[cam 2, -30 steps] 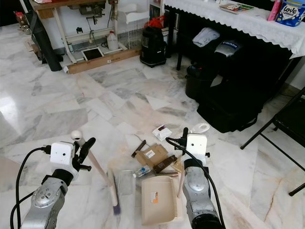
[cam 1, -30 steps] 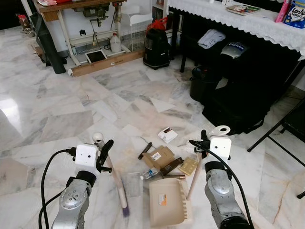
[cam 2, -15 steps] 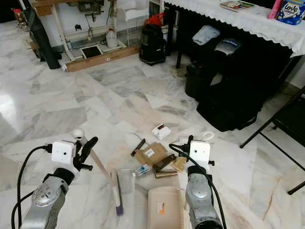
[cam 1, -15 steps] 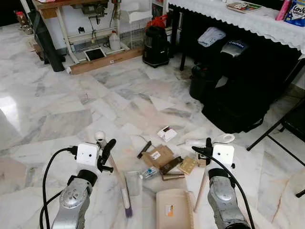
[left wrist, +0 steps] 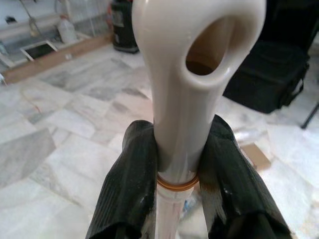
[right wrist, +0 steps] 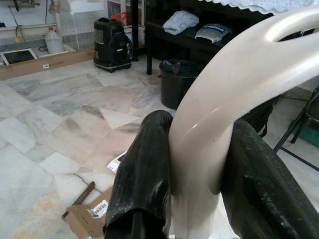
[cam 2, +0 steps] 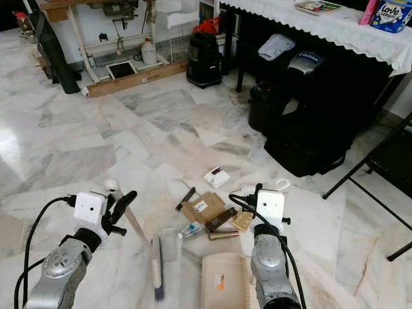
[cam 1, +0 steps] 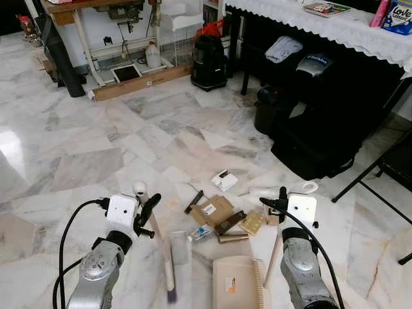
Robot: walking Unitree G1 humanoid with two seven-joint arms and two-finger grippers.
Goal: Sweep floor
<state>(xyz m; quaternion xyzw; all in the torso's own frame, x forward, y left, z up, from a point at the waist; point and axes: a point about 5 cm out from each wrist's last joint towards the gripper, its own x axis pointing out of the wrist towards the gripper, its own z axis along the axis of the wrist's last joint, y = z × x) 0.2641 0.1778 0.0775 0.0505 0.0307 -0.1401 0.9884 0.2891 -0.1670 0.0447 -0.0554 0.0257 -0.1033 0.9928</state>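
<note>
My left gripper (cam 1: 147,212) is shut on the cream handle of a brush (cam 1: 159,243). The brush slants down to its head (cam 1: 170,293) on the marble floor. The left wrist view shows both fingers (left wrist: 128,184) clamped round that handle (left wrist: 189,74) just below its hanging hole. My right gripper (cam 1: 278,205) is shut on the long handle (cam 1: 273,250) of a cream dustpan (cam 1: 238,283), which lies flat near the bottom edge. Between brush and pan lies litter: a cardboard piece (cam 1: 214,210), a white box (cam 1: 224,179), a brown wrapper (cam 1: 230,223), a yellow packet (cam 1: 253,223), a clear tub (cam 1: 179,247).
A black canister (cam 1: 209,62) stands at the back. Black bags (cam 1: 315,129) sit under a table with a white lace cloth (cam 1: 322,22) on the right. A folding chair leg (cam 1: 376,170) crosses the right edge. A sewing table (cam 1: 109,38) and a plank (cam 1: 138,80) are far left.
The dustpan has slid back toward me and a little right, away from the litter, with my right gripper following. The left gripper and brush shifted slightly right.
</note>
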